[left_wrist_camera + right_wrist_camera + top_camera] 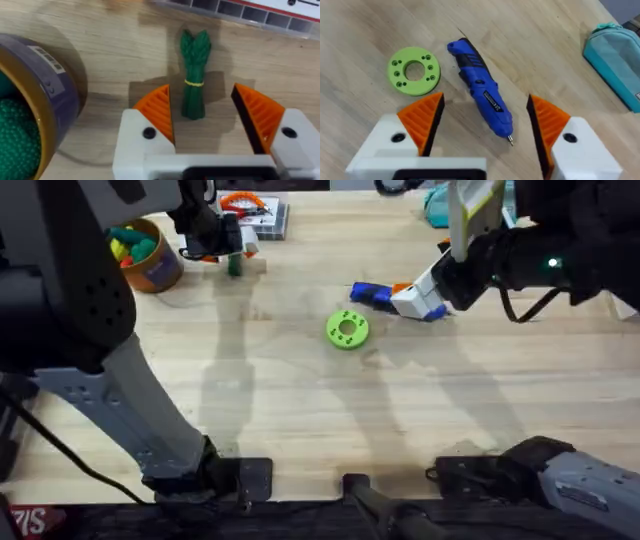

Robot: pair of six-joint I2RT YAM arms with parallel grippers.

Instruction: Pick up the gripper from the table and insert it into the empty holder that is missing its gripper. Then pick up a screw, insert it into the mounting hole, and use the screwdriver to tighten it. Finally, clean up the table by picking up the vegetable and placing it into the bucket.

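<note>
The dark-green vegetable (194, 80) lies on the table beside the orange bucket (45, 85). My left gripper (201, 89) hangs over it, open, one orange pad on each side and neither touching. In the overhead view the vegetable (234, 267) sits just below the left gripper (230, 248), to the right of the bucket (148, 252). The blue screwdriver (482, 92) lies flat on the table, well below my open right gripper (485, 97). From above, the screwdriver (370, 293) points right. The loose gripper, its holder and the screw are out of view.
A flat bright-green disc with holes (347, 329) lies mid-table, close to the screwdriver's end. A compartment tray (262, 218) with orange-handled pliers (240, 202) stands behind the vegetable. A teal pouch (436, 205) sits at the back right. The bucket holds several toy items.
</note>
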